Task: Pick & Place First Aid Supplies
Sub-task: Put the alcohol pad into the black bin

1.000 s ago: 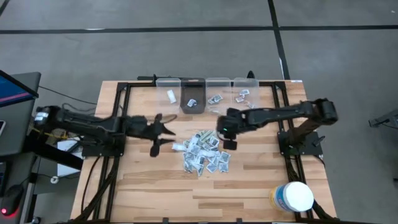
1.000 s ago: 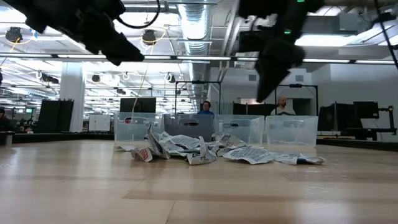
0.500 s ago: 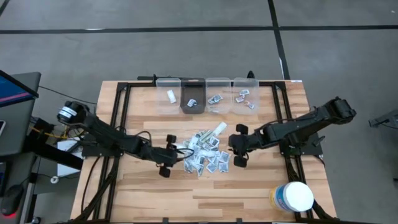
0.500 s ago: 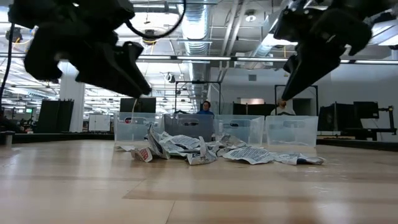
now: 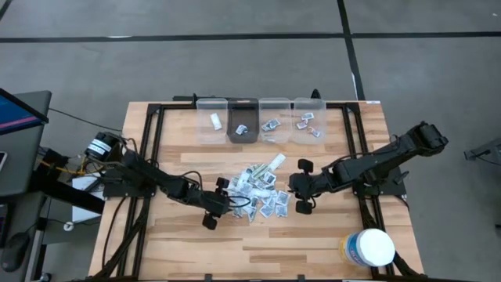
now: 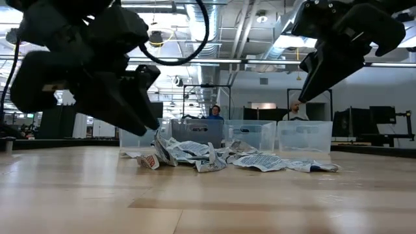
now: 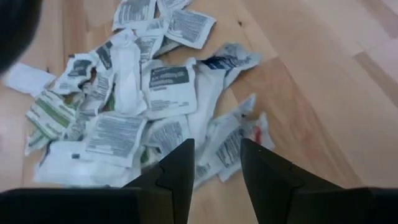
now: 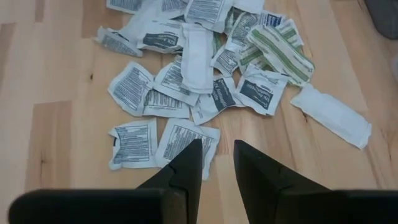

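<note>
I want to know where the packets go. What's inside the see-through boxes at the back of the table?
The clear bins hold a few packets each; one holds just a white packet. Their print is too small to tell.

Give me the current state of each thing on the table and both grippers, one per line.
Pile of packets: loose heap mid-table, nothing held.
Left gripper: fingers open, empty, at the pile's left edge.
Right gripper: fingers open with a narrow gap, empty, at the pile's right edge.
Clear bins: four in a row at the far edge, each holding one or a few packets.
White tub: upright, near right corner, untouched.
</note>
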